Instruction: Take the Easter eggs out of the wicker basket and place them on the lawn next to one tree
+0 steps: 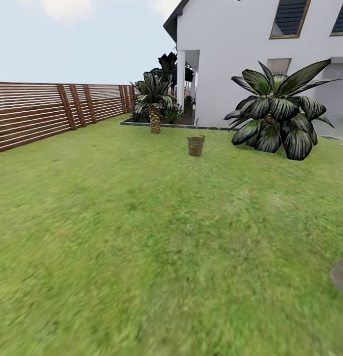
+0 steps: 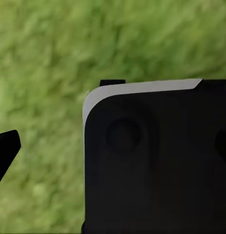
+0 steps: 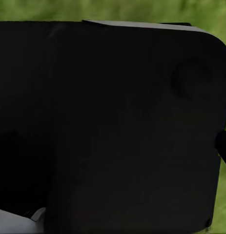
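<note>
The wicker basket point(image 1: 195, 145) stands upright on the lawn point(image 1: 142, 237) far ahead in the head view, well apart from the robot, between a short palm point(image 1: 154, 106) with a scaly trunk near the brown slat fence point(image 1: 48, 111) and a large dark-leaved bush point(image 1: 278, 116) in front of the white house point(image 1: 231, 54); whatever lies inside it is too small to tell. In both wrist views a black rounded body of the robot point(image 2: 156, 161) blocks most of the frame with blurred grass beyond it. A black tip point(image 2: 5, 151) shows at the edge of the left wrist view, but I cannot tell whether either gripper's fingers are spread or pressed together, nor how the basket lies relative to them.
</note>
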You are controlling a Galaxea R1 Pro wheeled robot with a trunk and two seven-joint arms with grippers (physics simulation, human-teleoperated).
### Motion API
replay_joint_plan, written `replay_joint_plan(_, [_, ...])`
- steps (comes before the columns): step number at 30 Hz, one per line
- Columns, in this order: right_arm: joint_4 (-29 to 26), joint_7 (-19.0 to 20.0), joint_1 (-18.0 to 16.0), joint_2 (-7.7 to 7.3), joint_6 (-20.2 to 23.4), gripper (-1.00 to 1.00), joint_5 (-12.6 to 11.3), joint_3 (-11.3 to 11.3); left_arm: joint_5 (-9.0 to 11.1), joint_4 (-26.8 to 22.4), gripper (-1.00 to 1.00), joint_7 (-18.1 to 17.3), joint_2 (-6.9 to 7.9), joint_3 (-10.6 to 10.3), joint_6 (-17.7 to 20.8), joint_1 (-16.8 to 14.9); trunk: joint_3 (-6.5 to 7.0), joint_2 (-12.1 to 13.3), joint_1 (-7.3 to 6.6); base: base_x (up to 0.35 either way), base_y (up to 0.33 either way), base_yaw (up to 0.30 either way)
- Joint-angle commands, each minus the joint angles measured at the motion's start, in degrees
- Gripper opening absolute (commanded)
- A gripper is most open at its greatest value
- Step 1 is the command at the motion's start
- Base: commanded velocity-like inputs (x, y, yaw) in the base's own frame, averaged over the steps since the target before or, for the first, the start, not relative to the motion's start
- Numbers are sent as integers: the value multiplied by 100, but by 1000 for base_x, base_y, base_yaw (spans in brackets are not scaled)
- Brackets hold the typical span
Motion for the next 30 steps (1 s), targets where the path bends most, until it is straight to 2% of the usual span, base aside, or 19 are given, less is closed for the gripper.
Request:
replay_joint_plan(1, [-6,2,2,9,-5,100,-1,8,-3,4,100,6,0,-3,-18,-3,-4,-2,3,324,118,0])
replay_joint_plan(13, [-8,2,2,23,-29,100,-8,-51,-3,4,100,9,0,-4,-18,-4,-4,-2,3,324,118,-17])
replay_joint_plan(26, [-5,2,2,10,-35,100,-12,-56,-3,4,100,6,0,0,-18,-5,-21,-2,3,324,118,-244])
replay_joint_plan(30, [-7,2,2,12,-40,100,-12,-54,-3,4,100,7,0,-1,-18,-3,-25,-2,3,324,118,-111])
